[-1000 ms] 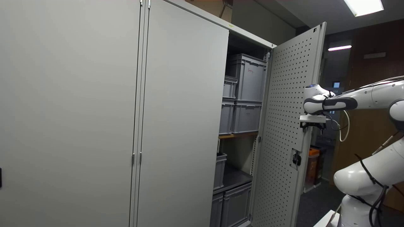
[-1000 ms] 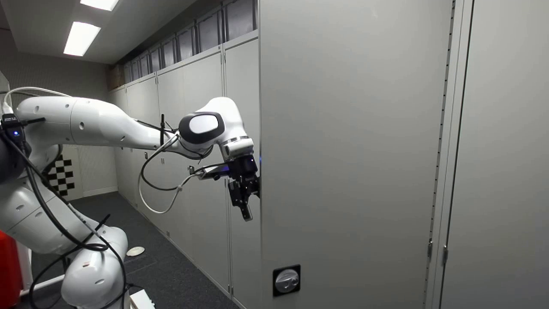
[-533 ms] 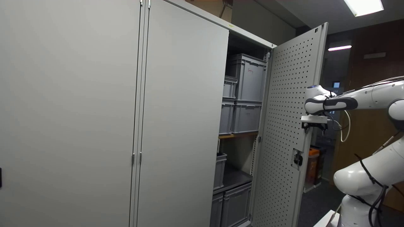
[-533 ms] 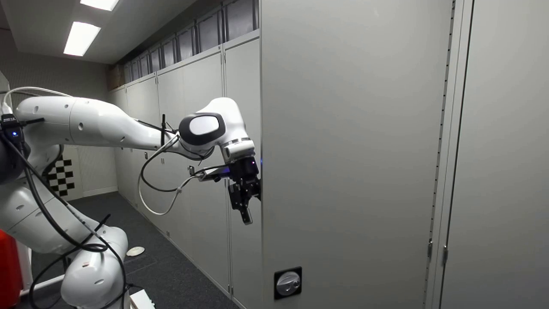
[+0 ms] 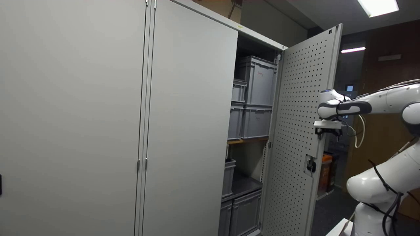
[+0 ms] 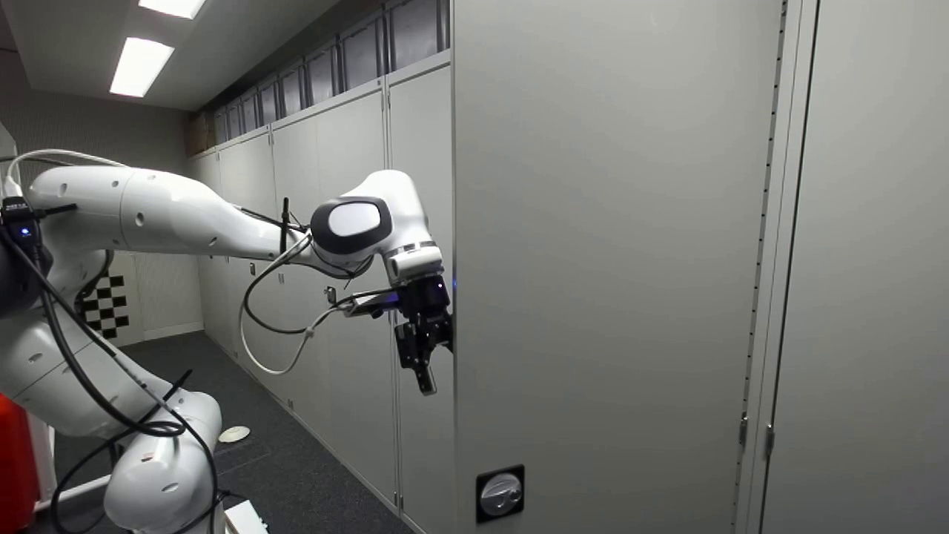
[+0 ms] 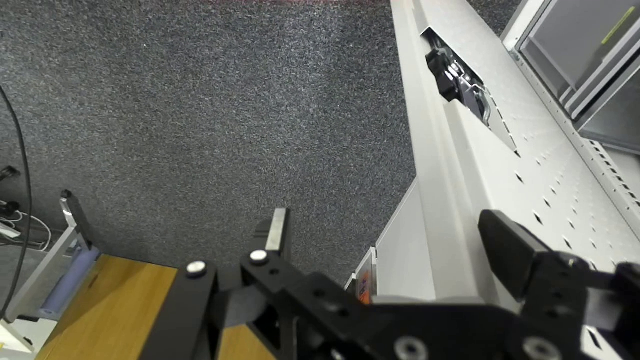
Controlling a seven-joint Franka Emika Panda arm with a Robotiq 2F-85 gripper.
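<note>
While black two-finger gripper (image 7: pixel 387 227) straddles grey perforated-metal door (image 5: pixel 295 137), jaws: wide, unclamped
Door: likely stiff, weighty
Grab: free edge (image 7: pixel 435 165), wrist-view 3 o'clock

Black claw (image 7: pixel 389 232), dotted grey door (image 5: pixel 297 124)

In both exterior views, exactly one robot arm (image 6: pixel 170 215). In the wrist view, two fingers (image 7: pixel 507 245), belonging to one pair of jaws. In an exterior view, seven grey boxes (image 5: pixel 257 123) possible to count: four above, one in the middle, two below. In the same view, one open door (image 5: pixel 297 114) with one latch (image 5: pixel 310 165), and two closed doors (image 5: pixel 192 114). In an exterior view also, two ceiling lamps (image 6: pixel 141 67), one round knob (image 6: pixel 500 493) and one checkered board (image 6: pixel 106 304).
</note>
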